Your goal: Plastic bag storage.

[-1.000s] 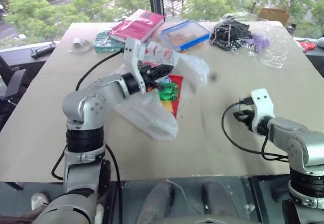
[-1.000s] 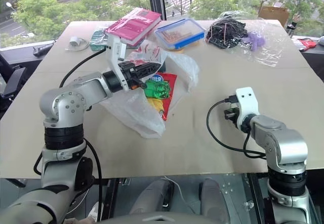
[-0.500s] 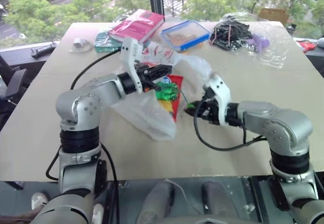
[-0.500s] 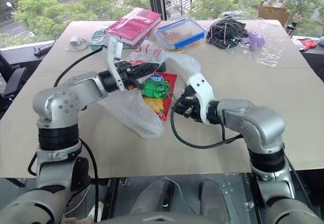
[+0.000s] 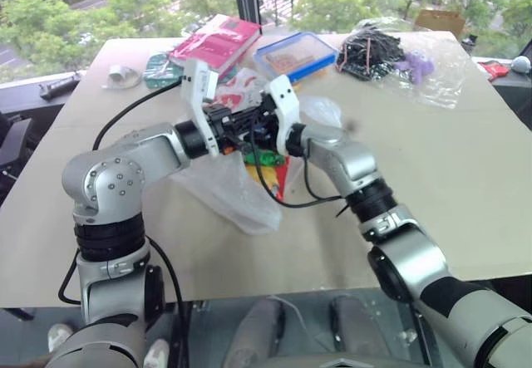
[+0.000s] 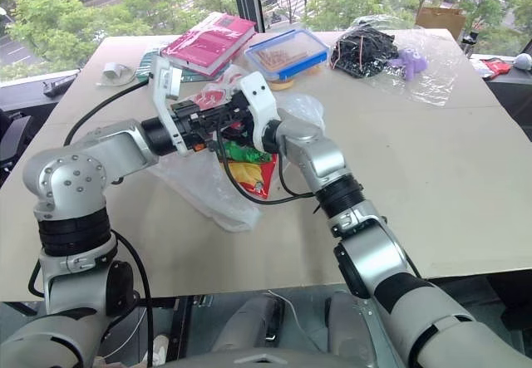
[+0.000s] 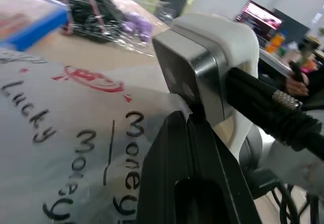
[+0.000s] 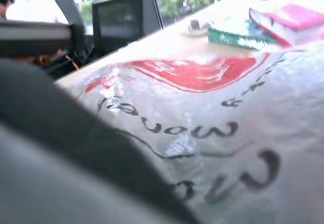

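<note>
Office-like test room, plain table (image 5: pixel 465 169) by large window (image 5: pixel 100 2), monitor (image 8: pixel 119 17)

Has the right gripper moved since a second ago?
Yes. The right gripper has swung left across the table, from its right side to the plastic bag beside the left gripper.

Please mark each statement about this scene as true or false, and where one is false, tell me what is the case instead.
1. The left gripper is shut on the plastic bag. True.
2. The blue-lidded box stands near the table's front edge. False: it is at the far side, beside the red book.
3. The two grippers are far apart. False: the right gripper is close against the left one.
4. The plastic bag carries black lettering and red marks. True.
</note>
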{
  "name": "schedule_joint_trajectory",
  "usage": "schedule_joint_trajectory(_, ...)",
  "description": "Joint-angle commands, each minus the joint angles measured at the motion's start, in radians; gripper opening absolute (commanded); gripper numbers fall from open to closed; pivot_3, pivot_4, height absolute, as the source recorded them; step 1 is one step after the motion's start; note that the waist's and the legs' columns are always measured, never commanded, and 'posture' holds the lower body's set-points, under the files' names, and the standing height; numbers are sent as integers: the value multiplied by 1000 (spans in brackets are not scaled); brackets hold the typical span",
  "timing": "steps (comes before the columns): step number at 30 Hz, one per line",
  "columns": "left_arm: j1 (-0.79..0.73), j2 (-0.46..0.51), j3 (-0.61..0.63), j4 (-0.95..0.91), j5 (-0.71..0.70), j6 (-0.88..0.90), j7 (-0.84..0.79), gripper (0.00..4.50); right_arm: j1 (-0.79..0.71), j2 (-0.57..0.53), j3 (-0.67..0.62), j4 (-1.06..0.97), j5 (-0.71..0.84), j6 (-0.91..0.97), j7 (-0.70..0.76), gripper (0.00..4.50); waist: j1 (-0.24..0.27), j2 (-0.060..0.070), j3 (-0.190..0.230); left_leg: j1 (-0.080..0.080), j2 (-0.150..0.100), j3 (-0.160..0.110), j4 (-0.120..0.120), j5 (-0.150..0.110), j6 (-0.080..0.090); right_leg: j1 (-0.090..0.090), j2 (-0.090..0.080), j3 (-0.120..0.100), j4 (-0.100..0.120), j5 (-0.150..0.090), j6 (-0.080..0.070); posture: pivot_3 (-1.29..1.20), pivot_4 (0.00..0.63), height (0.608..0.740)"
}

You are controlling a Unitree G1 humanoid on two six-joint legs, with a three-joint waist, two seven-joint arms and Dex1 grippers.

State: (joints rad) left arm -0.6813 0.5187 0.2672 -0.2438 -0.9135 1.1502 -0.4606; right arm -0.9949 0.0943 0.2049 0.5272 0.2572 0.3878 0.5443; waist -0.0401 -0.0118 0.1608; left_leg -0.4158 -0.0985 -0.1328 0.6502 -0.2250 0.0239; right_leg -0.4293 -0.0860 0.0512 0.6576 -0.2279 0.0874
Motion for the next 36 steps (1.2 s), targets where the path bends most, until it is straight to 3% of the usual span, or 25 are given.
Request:
schedule_joint_trajectory(1,-12,-10,35,-17,-31,-13,28,0,64,-30,25,-196,-12,3,33,3732,2,0,0,0,0,0,0,0,0,0,0,0,0,0,0,0,150,740)
schedule_joint_trajectory(8,-37,-11,33,48,-23,-35,26,0,248,-269,6,-751,93,347,82,3732,0,0,0,0,0,0,0,0,0,0,0,-1,2,0,0,0,150,740)
schedule_joint_trajectory(14,-68,-6,-8,102,9,-75,-9,0,326,-415,-81,-970,119,543,5,3732,-2,0,0,1,1,1,0,0,0,0,0,0,3,0,0,0,150,740)
schedule_joint_trajectory(21,-73,1,-27,101,25,-89,-31,0,303,-392,-177,-872,84,616,-152,3732,1,0,0,1,1,3,1,0,0,0,0,1,3,0,0,0,150,740)
schedule_joint_trajectory(30,-59,16,-28,56,19,-77,-25,0,207,-318,-191,-488,38,424,-171,3732,-1,0,0,1,1,4,0,0,0,-1,0,2,3,0,0,0,150,740)
schedule_joint_trajectory(33,-46,19,-17,38,15,-74,-13,0,201,-325,-197,-446,31,381,-162,2973,0,0,0,1,1,4,0,0,0,-1,-1,2,3,0,0,0,150,740)
schedule_joint_trajectory(36,-34,13,-15,17,12,-74,4,0,198,-340,-213,-447,38,358,-146,1385,-1,0,0,0,1,4,0,0,0,-2,0,2,3,0,0,0,150,740)
